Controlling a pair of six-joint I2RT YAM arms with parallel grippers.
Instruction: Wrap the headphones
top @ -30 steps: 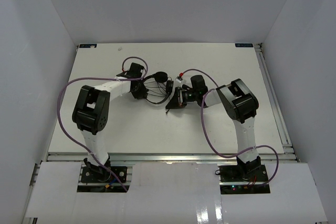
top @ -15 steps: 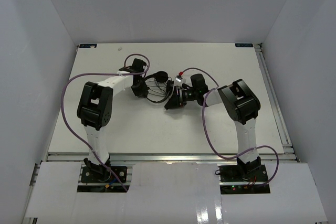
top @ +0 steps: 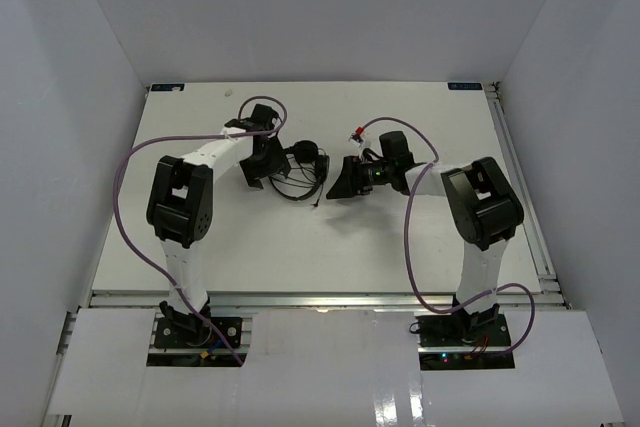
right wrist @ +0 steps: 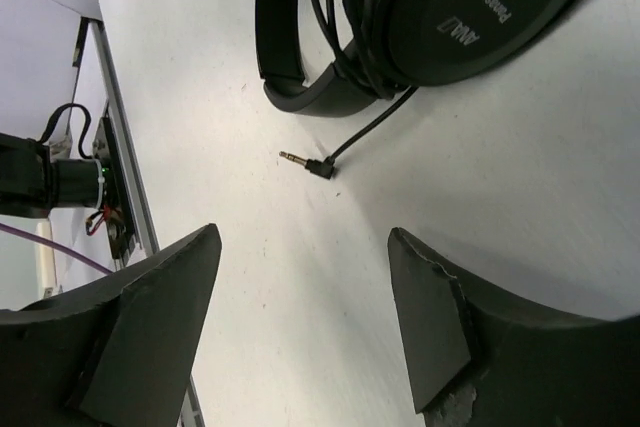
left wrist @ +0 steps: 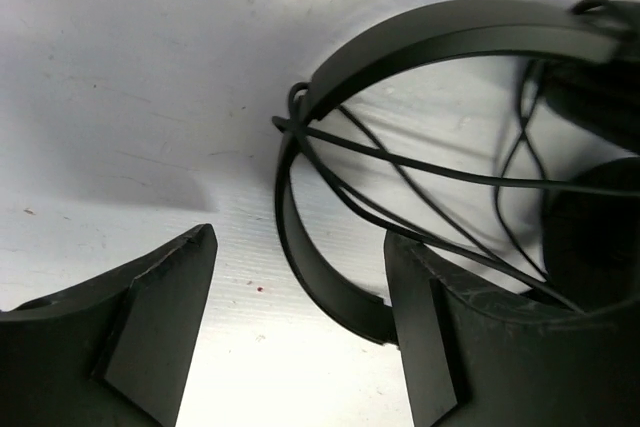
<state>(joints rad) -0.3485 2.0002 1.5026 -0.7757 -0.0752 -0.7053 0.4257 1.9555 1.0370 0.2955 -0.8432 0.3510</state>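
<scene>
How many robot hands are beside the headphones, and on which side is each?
2. The left hand is just left of the headphones; the right hand is to their right. Both are open, holding nothing.

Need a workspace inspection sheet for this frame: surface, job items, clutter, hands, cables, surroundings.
Surface: white table, a few small specks.
Job's things: headphones lying on the table, cord looped across the headband; plug lies loose.
Clutter: nothing seen.
Hands: left hand open at the headband; right hand open, short of the plug; neither holds anything.
Cables: purple cables loop off both arms.
Surroundings: white walls on three sides.
</scene>
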